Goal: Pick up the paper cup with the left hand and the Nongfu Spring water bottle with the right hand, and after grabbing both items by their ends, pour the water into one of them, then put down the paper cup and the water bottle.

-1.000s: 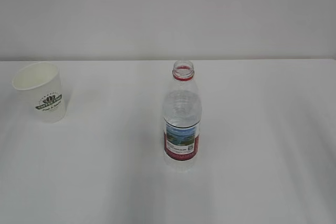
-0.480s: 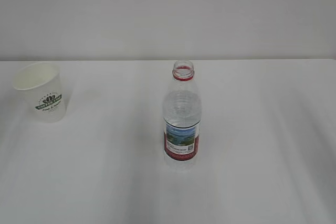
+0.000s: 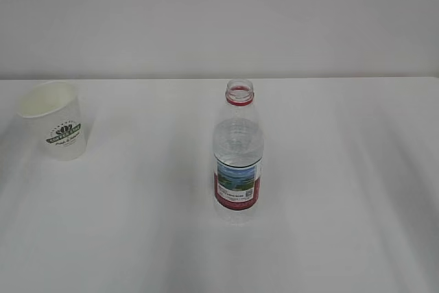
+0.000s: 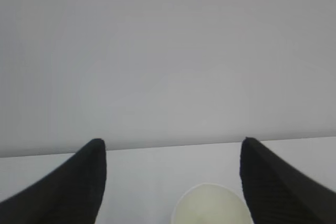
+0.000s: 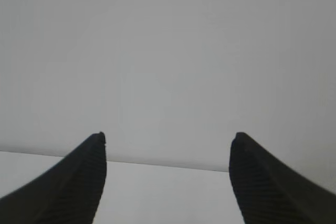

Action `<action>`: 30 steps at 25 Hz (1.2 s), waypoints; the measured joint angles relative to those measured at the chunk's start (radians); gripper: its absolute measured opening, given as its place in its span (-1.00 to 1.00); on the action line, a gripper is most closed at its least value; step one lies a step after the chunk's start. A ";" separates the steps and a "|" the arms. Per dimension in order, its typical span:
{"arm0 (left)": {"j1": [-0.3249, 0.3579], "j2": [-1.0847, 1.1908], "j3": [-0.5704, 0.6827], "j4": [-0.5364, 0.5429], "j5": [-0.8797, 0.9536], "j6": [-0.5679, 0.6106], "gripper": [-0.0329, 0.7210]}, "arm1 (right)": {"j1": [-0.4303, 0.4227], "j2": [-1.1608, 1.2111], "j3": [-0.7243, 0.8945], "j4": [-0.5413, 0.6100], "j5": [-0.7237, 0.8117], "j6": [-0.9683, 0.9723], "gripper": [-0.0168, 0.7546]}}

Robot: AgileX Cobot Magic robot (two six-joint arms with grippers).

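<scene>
The paper cup (image 3: 56, 128), white with a dark green logo, stands at the far left of the white table (image 3: 343, 169) and leans slightly. The Nongfu Spring water bottle (image 3: 238, 159) stands upright in the middle, uncapped, with a red neck ring and a red label; I cannot make out its water level. Neither hand shows in the exterior view. In the left wrist view my left gripper (image 4: 172, 141) is open, and the cup's cream rim (image 4: 210, 205) lies low between its fingers, near the right one. My right gripper (image 5: 169, 135) is open over bare table, with the bottle out of its view.
A plain grey-white wall (image 3: 219, 18) rises behind the table's far edge. The cup sits close to the left border of the exterior view. Nothing else stands on the table.
The cup's rim looks no more tilted and has not shifted. The bottle has not moved.
</scene>
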 joint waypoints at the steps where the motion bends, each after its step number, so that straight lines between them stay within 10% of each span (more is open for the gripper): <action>1: 0.000 0.010 0.000 0.000 -0.007 0.000 0.62 | 0.000 0.014 0.000 -0.004 -0.010 0.000 0.48; 30: 0.000 0.309 0.082 -0.006 -0.229 0.000 0.62 | 0.000 0.387 0.000 -0.075 -0.171 0.064 0.48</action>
